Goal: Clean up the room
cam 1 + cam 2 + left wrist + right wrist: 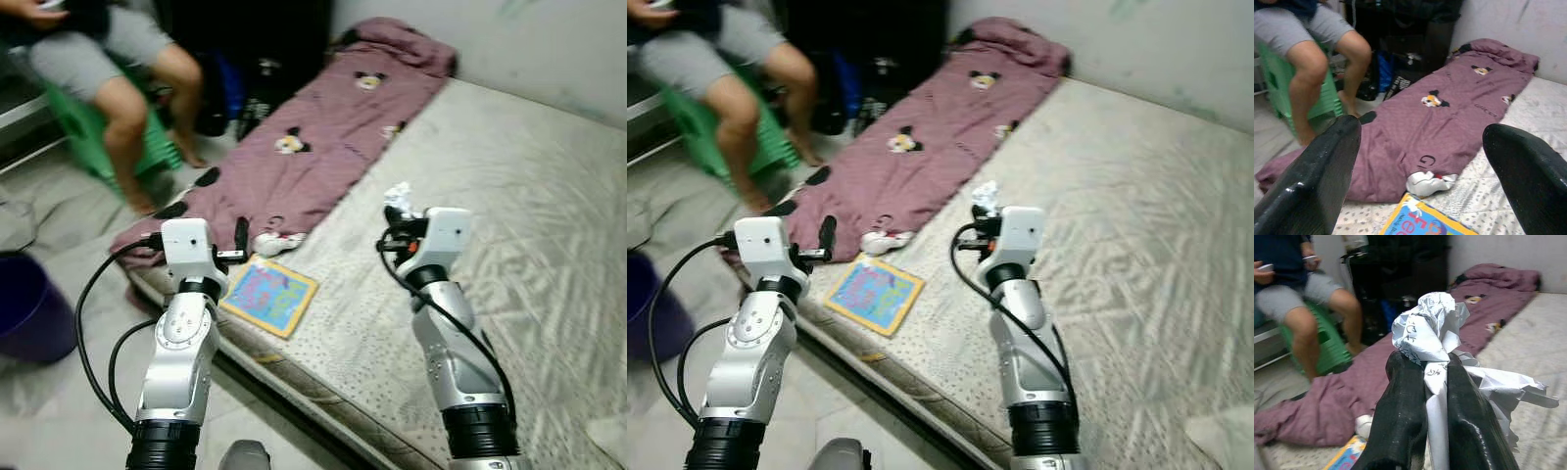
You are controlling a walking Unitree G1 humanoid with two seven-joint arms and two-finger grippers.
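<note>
Mattress (549, 225): bare, pale, broad open surface toward its far side and right.
Purple blanket (323, 137): runs along the mattress's left edge, spilling over the near corner to the floor.
Colourful book (269, 294): flat near the mattress's front edge, a small white item (277, 241) just beyond it.
Right gripper (1425, 382): fingers clamped on crumpled paper (1427, 330), held above mid-mattress.
Left gripper (1420, 161): fingers spread wide, nothing between, over the front edge.
Seated person (108, 59) on green stool (83, 132); purple bin (34, 308) on the floor left.
</note>
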